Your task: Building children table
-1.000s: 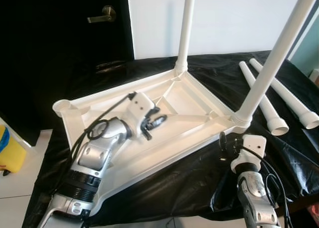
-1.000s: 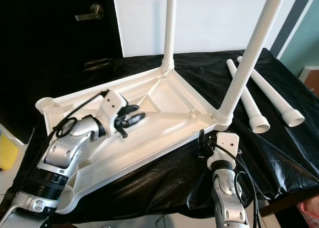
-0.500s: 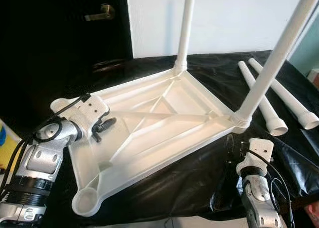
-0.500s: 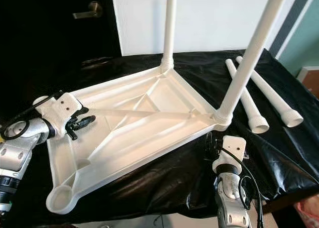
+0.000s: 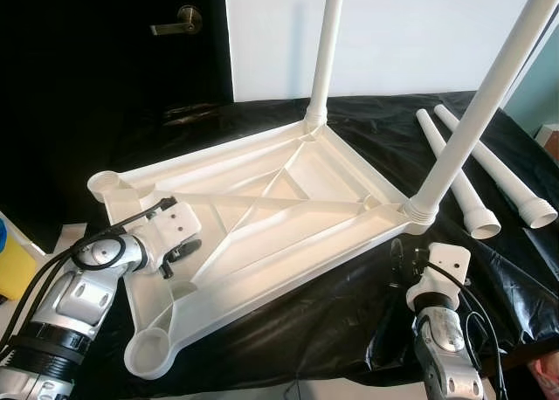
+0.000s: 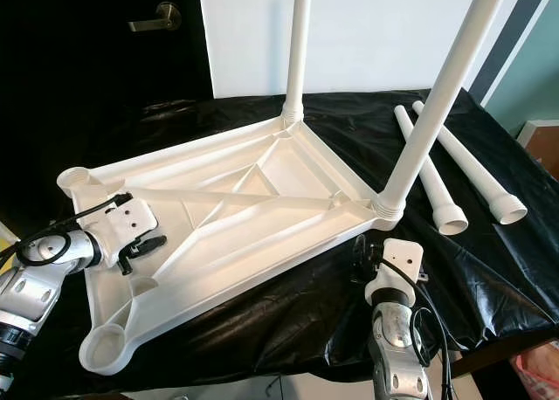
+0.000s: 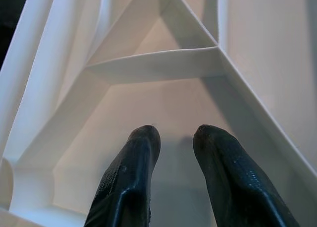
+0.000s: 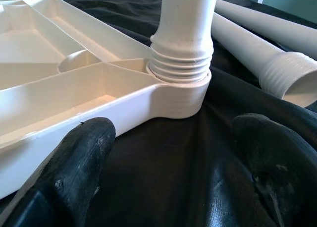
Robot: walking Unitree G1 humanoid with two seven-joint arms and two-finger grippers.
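Here my left gripper (image 7: 173, 138) hovers over the upturned white tabletop (image 5: 288, 208) near its left edge, fingers slightly parted around nothing. My right gripper (image 8: 168, 162) is spread wide, empty, just before the near-right corner's screwed-in leg (image 5: 476, 112). Two loose legs (image 5: 502, 168) lie on the black sheet (image 5: 349, 295) at right.

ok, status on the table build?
Left tool over tabletop underside, nearly closed, empty. Right tool open by screwed-in leg. Two legs fitted, two loose legs on black sheet. Nothing blocking.

White tabletop (image 5: 288, 217) upside down, two legs (image 5: 476, 112) upright, two legs (image 5: 454, 177) loose
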